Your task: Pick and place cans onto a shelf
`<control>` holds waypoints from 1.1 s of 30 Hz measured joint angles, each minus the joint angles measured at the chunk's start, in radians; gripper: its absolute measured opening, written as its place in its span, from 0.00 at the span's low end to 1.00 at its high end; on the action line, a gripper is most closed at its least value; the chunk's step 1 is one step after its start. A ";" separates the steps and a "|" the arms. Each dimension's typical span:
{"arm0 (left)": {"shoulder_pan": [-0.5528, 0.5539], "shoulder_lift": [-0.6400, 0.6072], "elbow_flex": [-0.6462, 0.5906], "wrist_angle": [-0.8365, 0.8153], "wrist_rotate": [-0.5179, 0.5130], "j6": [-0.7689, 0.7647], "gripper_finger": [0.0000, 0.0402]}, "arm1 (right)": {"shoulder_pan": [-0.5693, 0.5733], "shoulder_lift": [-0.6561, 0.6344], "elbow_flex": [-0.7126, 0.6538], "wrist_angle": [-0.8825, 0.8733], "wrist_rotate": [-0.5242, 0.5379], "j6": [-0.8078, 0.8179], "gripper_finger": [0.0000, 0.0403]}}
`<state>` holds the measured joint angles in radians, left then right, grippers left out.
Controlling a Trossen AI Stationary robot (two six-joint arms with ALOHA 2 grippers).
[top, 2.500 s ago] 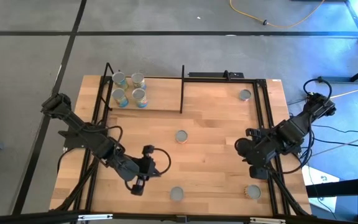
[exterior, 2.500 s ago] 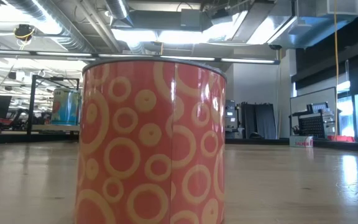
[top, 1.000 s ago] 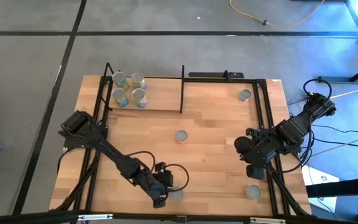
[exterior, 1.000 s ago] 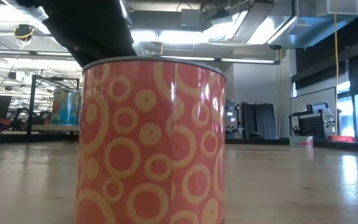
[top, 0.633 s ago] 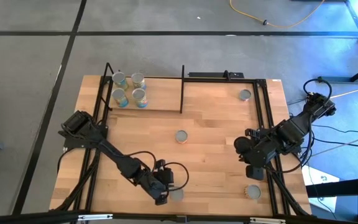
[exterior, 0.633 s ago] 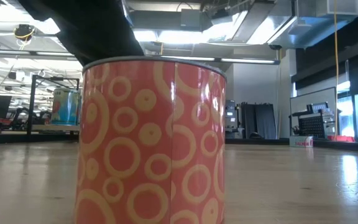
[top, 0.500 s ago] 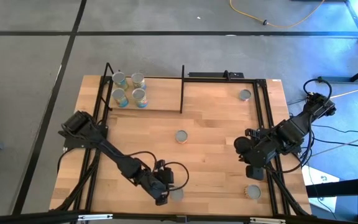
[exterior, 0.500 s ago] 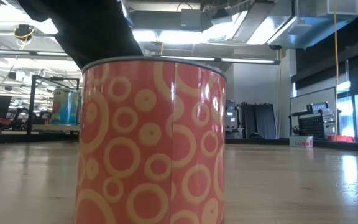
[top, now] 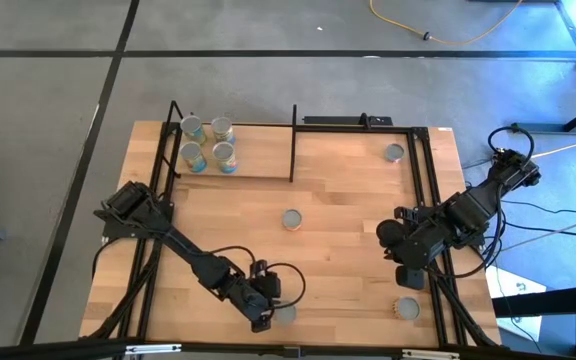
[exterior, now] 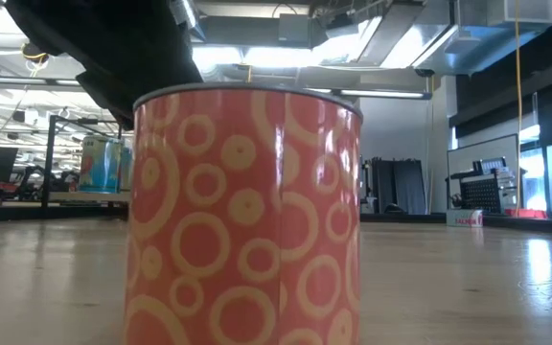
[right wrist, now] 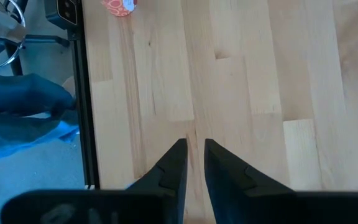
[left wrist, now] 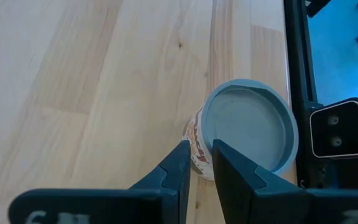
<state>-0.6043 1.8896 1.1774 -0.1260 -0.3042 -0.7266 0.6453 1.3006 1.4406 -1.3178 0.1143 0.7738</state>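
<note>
Can [left wrist: 247,134] with the orange ringed label stands upright near the bench [top: 348,260] front edge, rigid, light and smooth-sided, so left gripper [left wrist: 199,163], fingers nearly together beside its rim, should widen and clamp mid-wall.

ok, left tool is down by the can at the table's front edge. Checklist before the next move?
1. Left tool at the orange-red can: ok, its tips sit at the can's rim.
2. Left tool wide enough to take the can: not ok, fingers nearly together, far narrower than the lid.
3. Can upright: ok, it stands on its base in the low view.
4. Room on the shelf: ok, four cans crowd its left end and the rest is bare.
5. Right tool out of the way: ok, over the table's right side, holding nothing.
</note>
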 joint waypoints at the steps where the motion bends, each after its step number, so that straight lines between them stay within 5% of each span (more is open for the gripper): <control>1: 0.002 0.000 0.000 0.002 0.000 0.000 0.15 | 0.000 0.000 0.000 0.000 0.000 0.000 0.14; 33: 0.031 0.002 -0.001 0.041 0.087 -0.054 0.15 | 0.000 0.000 0.000 0.000 -0.001 -0.021 0.14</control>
<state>-0.5732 1.8912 1.1762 -0.0849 -0.2177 -0.7805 0.6453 1.3006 1.4406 -1.3178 0.1135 0.7527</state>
